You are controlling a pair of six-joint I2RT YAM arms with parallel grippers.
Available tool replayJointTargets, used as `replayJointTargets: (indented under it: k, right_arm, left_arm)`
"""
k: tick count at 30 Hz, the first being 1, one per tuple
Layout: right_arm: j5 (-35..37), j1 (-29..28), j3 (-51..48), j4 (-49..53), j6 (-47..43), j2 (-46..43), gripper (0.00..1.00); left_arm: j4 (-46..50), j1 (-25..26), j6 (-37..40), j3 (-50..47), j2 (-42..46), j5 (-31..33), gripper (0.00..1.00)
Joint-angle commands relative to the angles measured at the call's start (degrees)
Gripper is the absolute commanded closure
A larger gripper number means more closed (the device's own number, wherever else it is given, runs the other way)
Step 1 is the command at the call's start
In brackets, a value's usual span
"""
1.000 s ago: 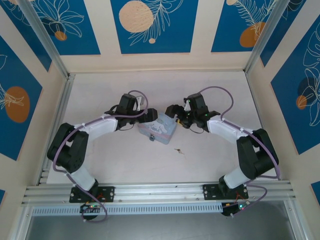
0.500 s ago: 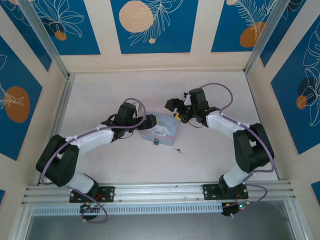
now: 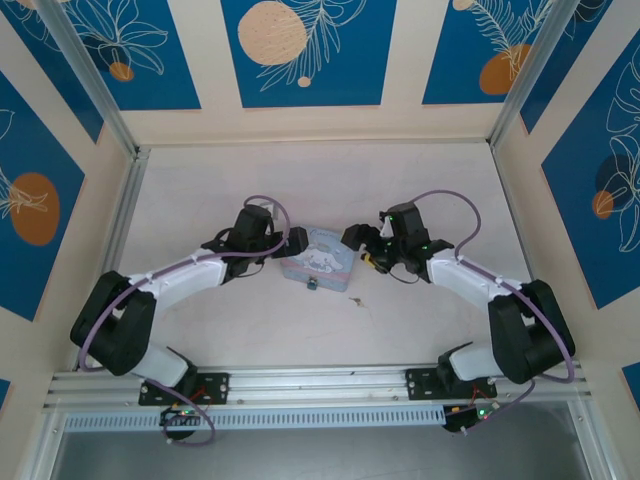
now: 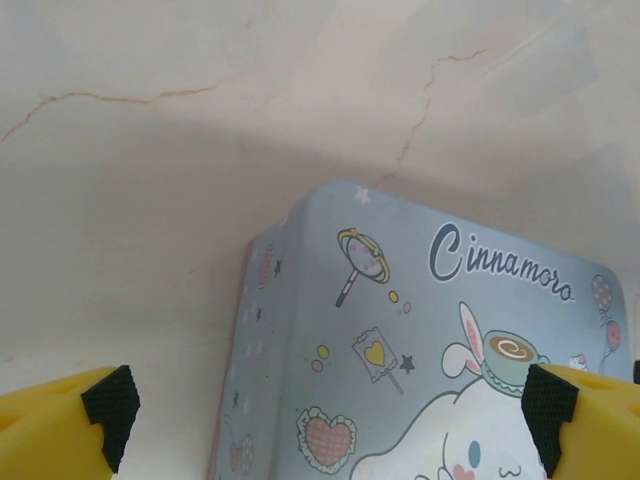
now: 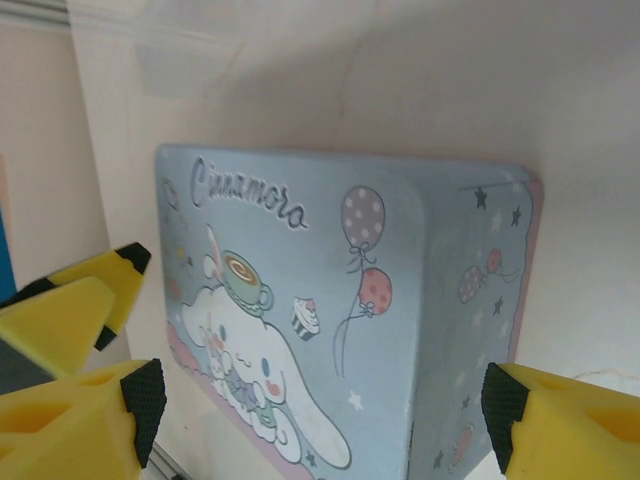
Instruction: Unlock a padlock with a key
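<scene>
On the table (image 3: 200, 180), in the top view, the pale blue tin box (image 3: 322, 255) is lying in the middle. The tiny padlock (image 3: 312, 286) is sitting right against its near side, and the key (image 3: 355, 299) is lying on the bare surface near it, apart from both arms. The left gripper (image 3: 293, 240) and the right gripper (image 3: 358, 245) are standing at the two ends of the box. In the left wrist view, the left gripper (image 4: 330, 405) is standing fully released, its yellow fingers (image 4: 55, 425) spreading wide before the cartoon lid and holding nothing. In the right wrist view, the right gripper (image 5: 320, 410) is also standing released, a finger on each side of one box corner with gaps showing, gripping nothing. I am judging that the unlocking is not yet begun: taking the key, putting it into the padlock and turning it are all remaining.
</scene>
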State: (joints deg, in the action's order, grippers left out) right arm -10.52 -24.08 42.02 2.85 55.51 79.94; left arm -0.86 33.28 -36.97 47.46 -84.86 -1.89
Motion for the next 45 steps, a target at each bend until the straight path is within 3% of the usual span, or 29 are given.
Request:
replayJointTargets:
  k: [1,9,14,18,22,30,32,35,38,42,45]
  right_arm:
    - [-1.3,-1.4,3.7,-0.6,0.2,3.1,0.16]
    - [-3.0,-2.4,13.0,0.3,-0.1,11.2,0.16]
    - [-3.3,-1.9,13.7,0.3,-0.4,12.7,0.17]
    - [0.5,-1.1,8.1,-0.2,-0.3,6.0,0.18]
    - [7.4,-1.0,4.3,9.0,-3.2,-2.6,0.2]
    - [7.9,-1.6,-2.8,18.8,-10.4,-8.8,0.25]
    - [8.5,-2.3,-3.9,19.7,-11.4,-9.3,0.27]
    - [10.1,-3.7,-4.4,21.3,-13.5,-9.3,0.32]
    - [10.8,-5.0,-3.8,22.3,-16.0,-7.8,0.44]
    - [11.6,-7.3,-1.2,23.1,-19.8,-3.4,0.55]
    - [13.7,-9.8,1.4,24.8,-22.1,0.3,0.56]
  left_arm:
    - [-0.7,0.2,0.8,1.2,-0.4,-1.4,0.01]
    - [-3.7,0.2,-1.2,-2.7,1.1,-2.7,0.01]
    - [-5.3,0.3,-2.8,-4.7,1.7,-3.3,0.01]
    - [-7.2,0.3,-4.7,-6.7,2.6,-4.0,0.01]
    - [-10.4,0.3,-7.7,-9.2,4.0,-4.9,0.01]
    - [-12.9,1.0,-11.0,-11.4,6.2,-6.5,0.01]
    - [-11.6,1.0,-11.0,-12.1,7.4,-5.2,0.0]
    - [-4.4,1.0,-10.5,-12.2,10.7,1.8,0.01]
    - [2.8,0.7,-10.2,-11.9,13.7,8.3,0.01]
    - [5.1,0.6,-11.0,-11.3,14.8,9.1,0.0]
    - [5.7,0.6,-11.1,-10.6,14.2,8.2,0.01]
